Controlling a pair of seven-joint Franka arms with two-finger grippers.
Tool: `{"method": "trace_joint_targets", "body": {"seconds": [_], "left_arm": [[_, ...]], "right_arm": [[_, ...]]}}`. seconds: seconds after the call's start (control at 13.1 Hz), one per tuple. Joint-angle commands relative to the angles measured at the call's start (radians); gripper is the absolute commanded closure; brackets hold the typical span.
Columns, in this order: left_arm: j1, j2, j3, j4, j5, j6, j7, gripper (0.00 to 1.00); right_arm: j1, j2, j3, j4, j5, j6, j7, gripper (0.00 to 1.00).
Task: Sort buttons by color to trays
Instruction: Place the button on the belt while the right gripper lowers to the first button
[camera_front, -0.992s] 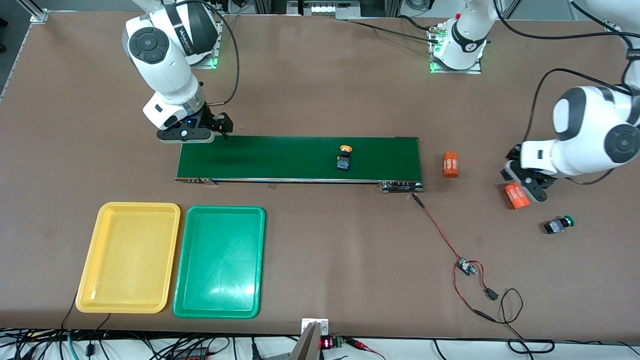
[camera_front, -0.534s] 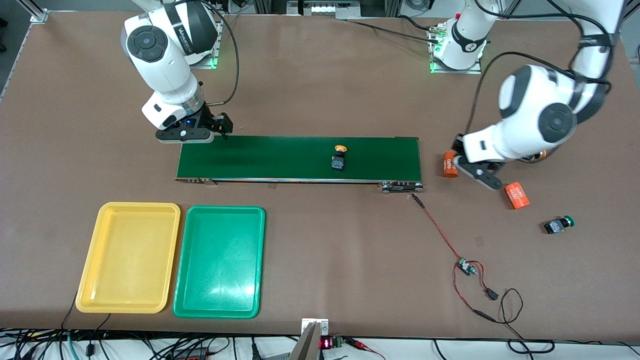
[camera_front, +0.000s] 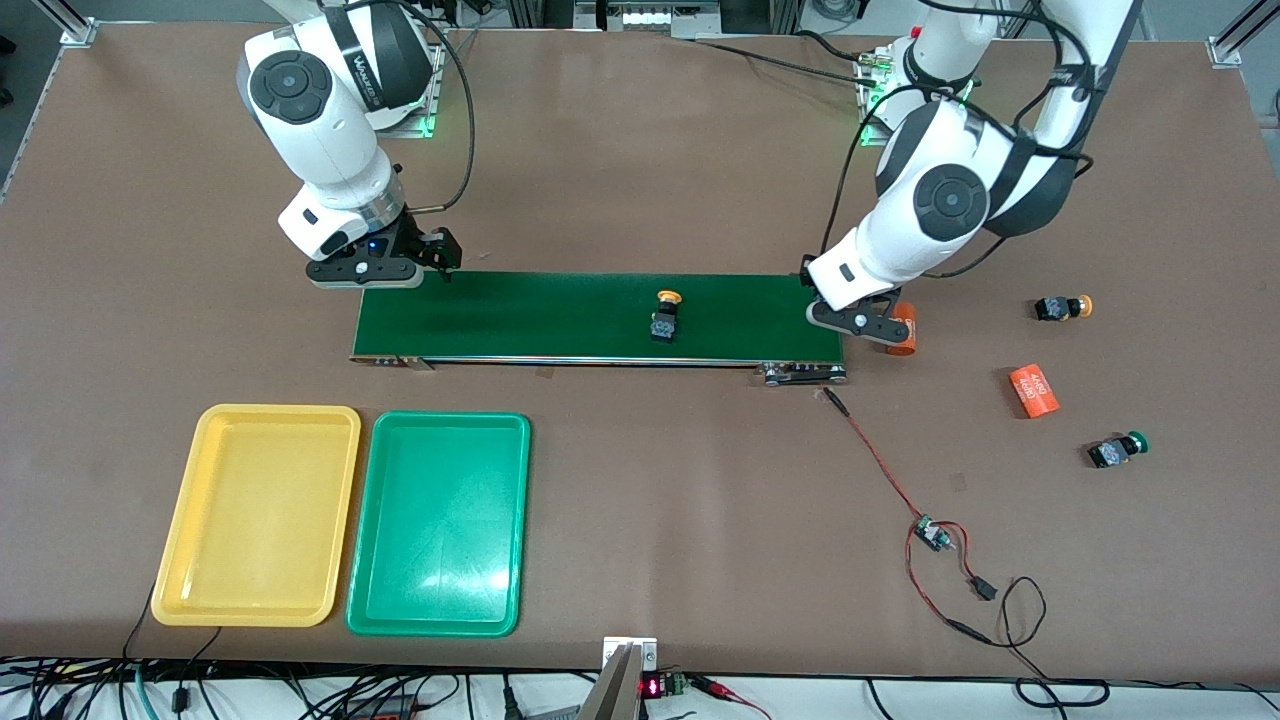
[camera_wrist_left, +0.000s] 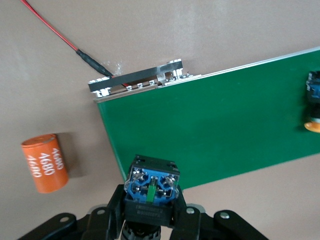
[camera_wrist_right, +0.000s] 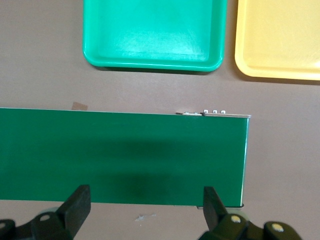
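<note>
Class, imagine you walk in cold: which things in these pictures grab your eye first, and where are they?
The long green conveyor belt crosses the table's middle, carrying a yellow-capped button. Nearer the camera, at the right arm's end, the yellow tray and green tray lie side by side. The left end effector grips a button over the belt's end; the right end effector hangs open over the other end.

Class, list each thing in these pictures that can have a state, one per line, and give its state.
Left claw: shut on a button, over the belt's end.
Right claw: open, empty, over the belt's other end.
Yellow-capped button: lying on the conveyor belt.
Second yellow-capped button: lying on the table.
Green-capped button: lying on the table.
Yellow tray: empty.
Green tray: empty.
</note>
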Motion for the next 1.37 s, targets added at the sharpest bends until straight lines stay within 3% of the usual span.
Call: {"method": "trace_joint_targets", "body": {"seconds": [0.0, 0.31, 0.84, 1.07, 1.14, 1.3], "left_arm": [[-0.007, 0.054, 0.008, 0.005, -0.02, 0.038, -0.082, 1.0], [-0.018, 0.135, 0.009, 0.005, -0.02, 0.133, -0.1, 1.0], [-0.018, 0.166, 0.009, 0.01, -0.005, 0.184, -0.093, 1.0], [-0.016, 0.169, 0.011, 0.005, -0.005, 0.205, -0.088, 0.76], [-0.016, 0.175, 0.011, 0.005, -0.005, 0.207, -0.088, 0.58], [-0.014, 0.171, 0.011, 0.008, -0.005, 0.199, -0.083, 0.0]], "right_arm": [[0.018, 0.06, 0.008, 0.051, -0.02, -0.006, 0.054, 0.0], [0.075, 0.125, 0.008, 0.114, -0.055, -0.016, 0.141, 0.0], [0.163, 0.229, 0.005, 0.195, -0.069, -0.016, 0.232, 0.0], [0.215, 0.304, -0.01, 0.256, -0.069, -0.017, 0.258, 0.0], [0.242, 0.324, -0.03, 0.276, -0.078, -0.017, 0.275, 0.0], [0.33, 0.367, -0.108, 0.324, -0.094, -0.017, 0.304, 0.0]]}}
